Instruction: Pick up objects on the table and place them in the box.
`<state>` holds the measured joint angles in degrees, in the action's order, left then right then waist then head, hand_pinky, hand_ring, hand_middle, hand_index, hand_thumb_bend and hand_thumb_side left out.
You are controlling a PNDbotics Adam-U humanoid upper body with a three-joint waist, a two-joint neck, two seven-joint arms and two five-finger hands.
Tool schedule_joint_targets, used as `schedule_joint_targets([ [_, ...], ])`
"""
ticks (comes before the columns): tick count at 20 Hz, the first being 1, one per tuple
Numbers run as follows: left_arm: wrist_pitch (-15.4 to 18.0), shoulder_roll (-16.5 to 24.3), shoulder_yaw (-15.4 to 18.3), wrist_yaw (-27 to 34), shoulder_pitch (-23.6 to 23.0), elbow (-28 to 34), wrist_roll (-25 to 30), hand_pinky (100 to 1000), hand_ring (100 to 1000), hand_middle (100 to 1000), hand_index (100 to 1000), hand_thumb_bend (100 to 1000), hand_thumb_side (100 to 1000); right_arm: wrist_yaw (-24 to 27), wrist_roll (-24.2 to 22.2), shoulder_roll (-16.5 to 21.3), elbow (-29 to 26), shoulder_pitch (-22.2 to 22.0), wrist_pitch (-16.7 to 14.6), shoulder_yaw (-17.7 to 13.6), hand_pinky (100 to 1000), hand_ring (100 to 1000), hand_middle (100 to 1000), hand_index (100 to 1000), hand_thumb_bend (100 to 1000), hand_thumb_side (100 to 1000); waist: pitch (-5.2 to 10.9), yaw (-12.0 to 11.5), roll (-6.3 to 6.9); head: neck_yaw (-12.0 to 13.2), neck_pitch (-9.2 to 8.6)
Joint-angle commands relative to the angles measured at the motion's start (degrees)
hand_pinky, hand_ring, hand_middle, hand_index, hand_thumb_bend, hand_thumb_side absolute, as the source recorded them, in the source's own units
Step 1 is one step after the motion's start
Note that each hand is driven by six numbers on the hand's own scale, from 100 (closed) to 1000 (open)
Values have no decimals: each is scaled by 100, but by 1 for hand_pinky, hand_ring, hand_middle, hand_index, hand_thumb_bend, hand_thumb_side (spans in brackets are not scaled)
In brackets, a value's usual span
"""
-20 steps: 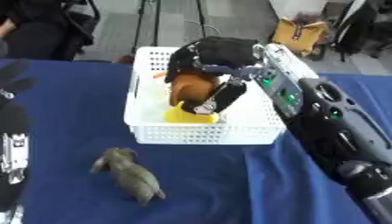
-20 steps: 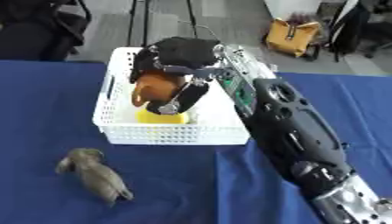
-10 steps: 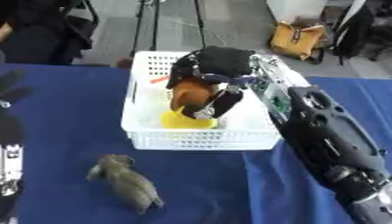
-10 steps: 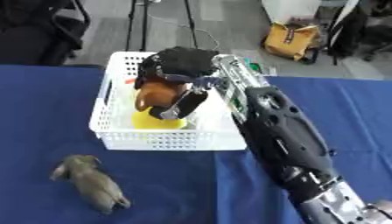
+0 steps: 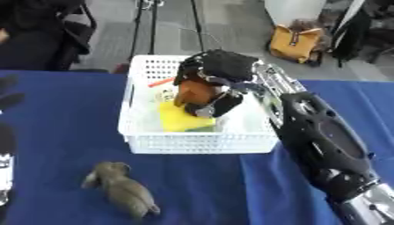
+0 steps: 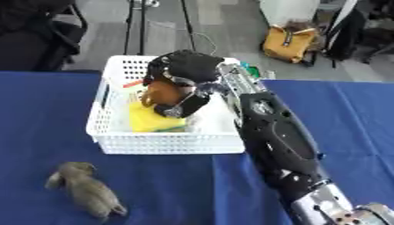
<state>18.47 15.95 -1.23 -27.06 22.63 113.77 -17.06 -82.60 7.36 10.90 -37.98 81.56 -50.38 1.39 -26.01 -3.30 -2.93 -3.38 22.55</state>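
Brown object [image 5: 193, 91] remains clasped in curled right hand [image 5: 219, 72], now lowered further into white box [image 5: 202, 141] above yellow item [image 5: 179, 117]; release judged next, grey toy [image 5: 122, 191] left on bench [image 5: 54, 110]

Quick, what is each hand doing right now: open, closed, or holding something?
Right hand: closed around a brown object, over the white basket.
Left hand: open at the left edge; holding nothing.
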Motion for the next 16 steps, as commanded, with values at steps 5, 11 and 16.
schedule_joint_targets([
  [5, 2, 3, 7, 27, 74, 82, 6, 822, 902, 973, 903, 100, 904, -916, 589, 143, 226, 100, 111, -88, 684, 767, 750, 855, 236, 694, 98, -10, 57, -50, -62],
  [11, -23, 3, 24, 23, 52, 82, 8, 822, 902, 972, 902, 100, 903, -762, 449, 84, 295, 173, -151, 65, 739, 818, 807, 897, 211, 860, 152, 45, 73, -18, -3],
  [16, -50, -2, 31, 25, 36, 82, 23, 824, 903, 972, 903, 100, 900, 57, -387, 14, 247, 245, -159, 203, 773, 877, 888, 975, 212, 893, 212, 71, 88, -8, 28],
])
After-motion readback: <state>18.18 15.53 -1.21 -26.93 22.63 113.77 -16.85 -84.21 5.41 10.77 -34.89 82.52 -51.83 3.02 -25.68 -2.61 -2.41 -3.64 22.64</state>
